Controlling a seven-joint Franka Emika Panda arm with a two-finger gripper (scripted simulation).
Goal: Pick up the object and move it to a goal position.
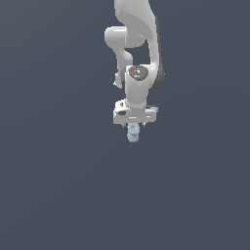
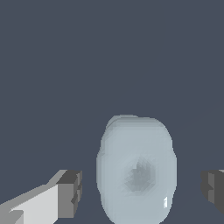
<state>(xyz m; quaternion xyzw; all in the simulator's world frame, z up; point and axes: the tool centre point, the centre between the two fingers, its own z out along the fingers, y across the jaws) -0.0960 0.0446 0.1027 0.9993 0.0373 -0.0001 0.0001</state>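
here the object (image 2: 136, 173) sits between the open hand (image 2: 142, 188) fingers, touching neither

The arm (image 1: 134, 36) is rendered in smooth white, built of rounded, tube-like segments joined by bulbous elbows, with a dark grey band seen along one side of the lower link. A dark circular cap with small red and pale marks is set on the wrist (image 1: 137, 73). Below it a wide, boxy white-grey gripper (image 1: 134, 126) bar is mounted, with small dark holes in its face. In the wrist view, the fingers (image 2: 70, 192) are shown as pale bars tipped with blocky dark grey pads.
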